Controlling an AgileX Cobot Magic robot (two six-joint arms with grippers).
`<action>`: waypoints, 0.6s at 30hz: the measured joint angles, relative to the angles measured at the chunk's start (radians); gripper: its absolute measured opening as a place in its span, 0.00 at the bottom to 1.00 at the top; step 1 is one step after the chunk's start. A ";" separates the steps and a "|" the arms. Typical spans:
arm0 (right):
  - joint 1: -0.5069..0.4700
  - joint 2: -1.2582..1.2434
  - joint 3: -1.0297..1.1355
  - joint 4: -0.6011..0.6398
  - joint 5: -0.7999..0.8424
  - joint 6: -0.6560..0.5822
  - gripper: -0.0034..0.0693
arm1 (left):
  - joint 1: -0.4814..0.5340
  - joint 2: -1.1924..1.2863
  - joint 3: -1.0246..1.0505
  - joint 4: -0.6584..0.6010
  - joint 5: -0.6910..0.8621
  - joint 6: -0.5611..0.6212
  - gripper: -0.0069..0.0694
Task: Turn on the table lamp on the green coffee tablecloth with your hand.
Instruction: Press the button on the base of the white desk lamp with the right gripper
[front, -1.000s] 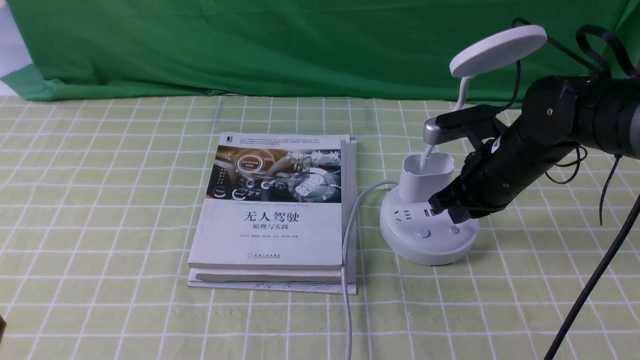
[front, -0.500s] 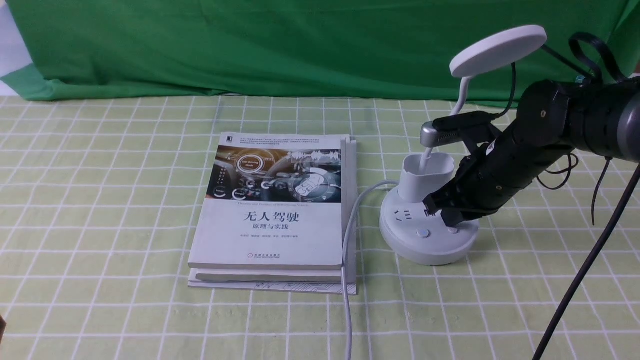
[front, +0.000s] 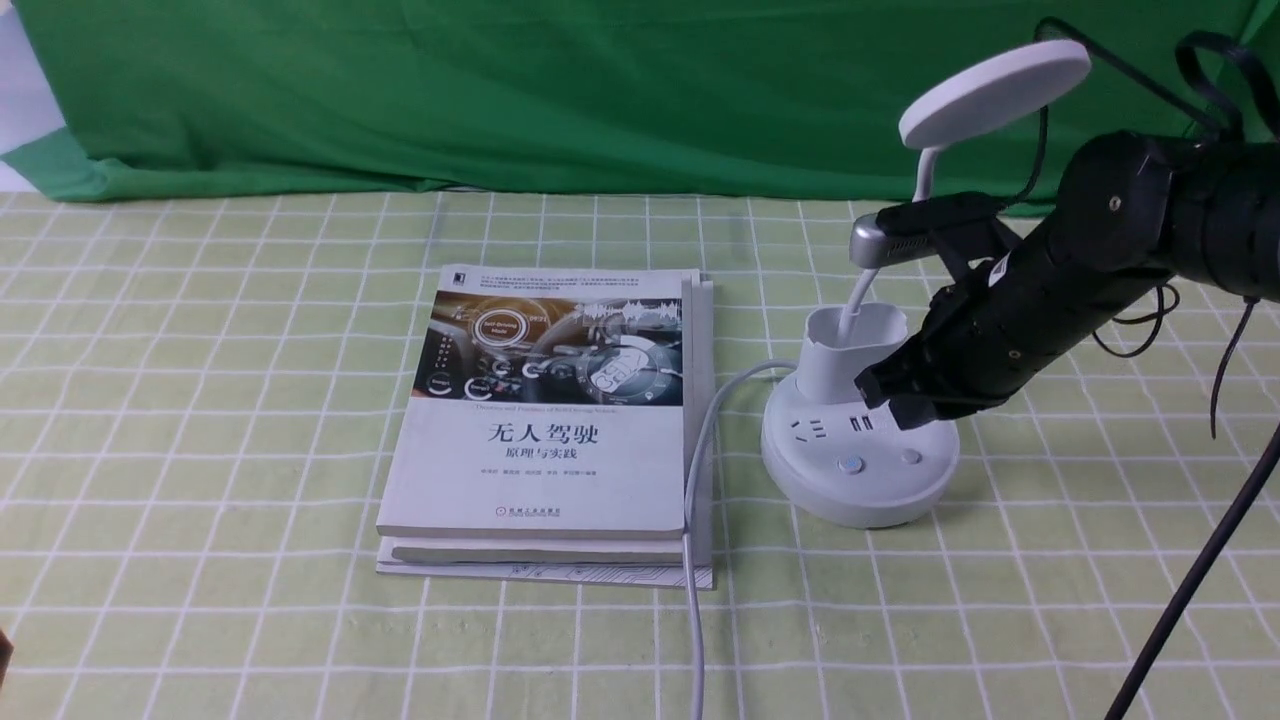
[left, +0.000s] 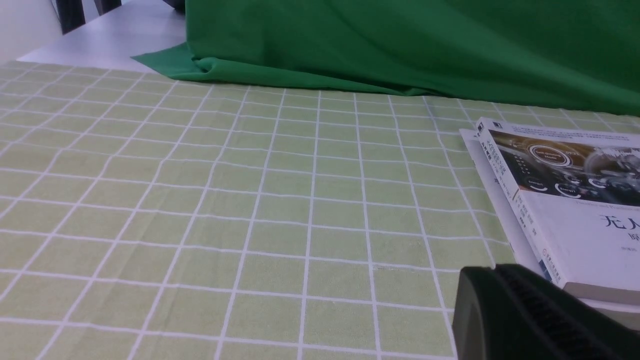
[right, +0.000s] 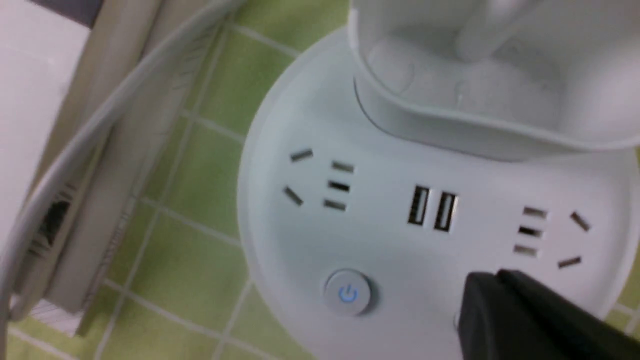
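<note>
Closest in, the left gripper (left: 520, 310) shows only as one black ribbed piece low over the pale yellow-green tablecloth (front: 200, 450) with its white grid of squares; whether its fingers stand wide or narrow cannot be told. A thin white cable (front: 692, 560) comes in from the cloth's 6 o'clock edge and runs toward 12 o'clock along the right side of a stack of white paperback books (front: 540, 470) lying flat at the middle, the top cover carrying a car-dashboard picture and Chinese title. The cable then curves toward 3 o'clock to the white plastic table lamp (front: 850, 495), which stands on the cloth at the books' 3 o'clock, just beside them. On the lamp's round base, a power button (front: 850, 464) with a blue symbol sits at its 6 o'clock edge, a smaller plain button (front: 910, 456) at about 5 o'clock, with sockets and two USB slots behind them. The right gripper (front: 898, 403), black and blocky, reaches in from 3 o'clock with its fingers pressed together on nothing, its tip over the base above the smaller button; whether it touches the base cannot be told. A silver-grey part (front: 885, 240) juts out above it. Behind the tip rises the lamp's white cup holder (front: 838, 360), from which the thin bent neck (front: 925, 175) climbs to the flat round head (front: 995, 90), tilted. Farthest, at 12 o'clock, hangs a plain dark green backdrop cloth (front: 550, 90).
</note>
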 joint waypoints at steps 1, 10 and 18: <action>0.000 -0.003 0.000 0.000 0.002 -0.001 0.09 | 0.000 0.000 0.000 0.000 0.000 0.000 0.09; 0.000 0.022 0.000 -0.001 0.016 -0.001 0.09 | 0.000 0.000 0.000 0.000 0.000 0.000 0.09; 0.000 0.072 -0.003 0.005 0.027 -0.001 0.09 | 0.000 0.000 0.000 0.000 0.000 0.000 0.09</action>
